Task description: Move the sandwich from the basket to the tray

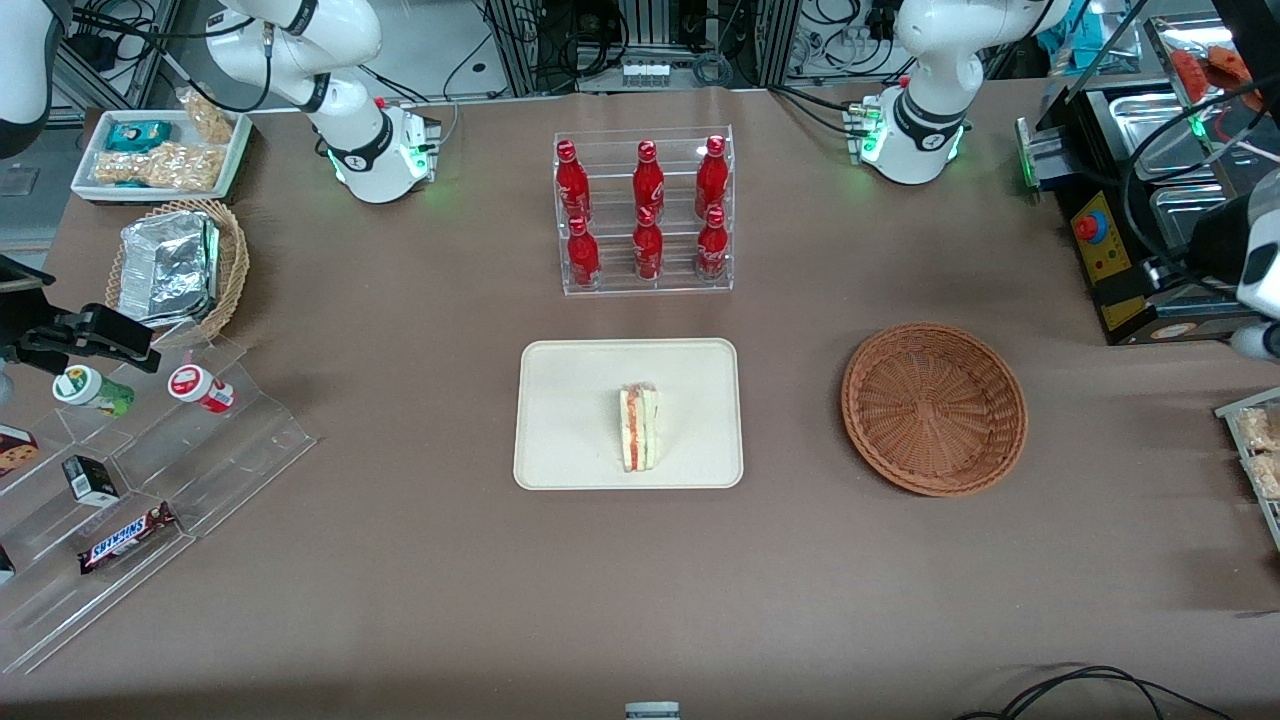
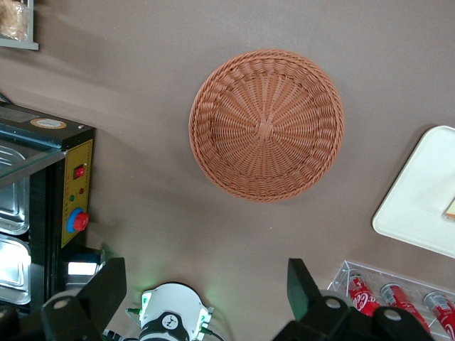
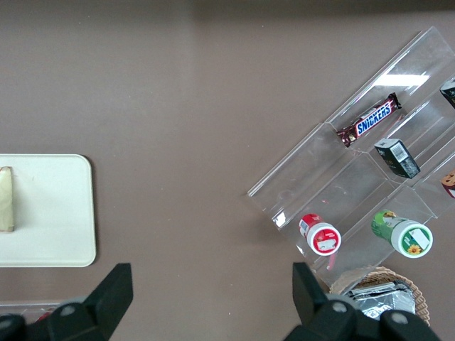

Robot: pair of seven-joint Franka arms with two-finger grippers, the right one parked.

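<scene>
Brown paper covers the table [image 1: 400, 560]. On my front view, going left to right: one foil packet [image 1: 168, 270] in a tan wicker basket [image 1: 232, 262], one Snickers bar [image 1: 128, 537] on the clear stepped stand [image 1: 250, 440], six red bottles [image 1: 647, 210] in a clear rack, one tray [image 1: 570, 420] with one sandwich [image 1: 638, 428] standing on it, one basket [image 1: 934, 407] holding nothing. My left wrist view shows the claw [image 2: 202, 293]: spread wide, high above the table, basket [image 2: 266, 124] under it, tray corner [image 2: 419, 199] nearby. Front view shows it too.
</scene>
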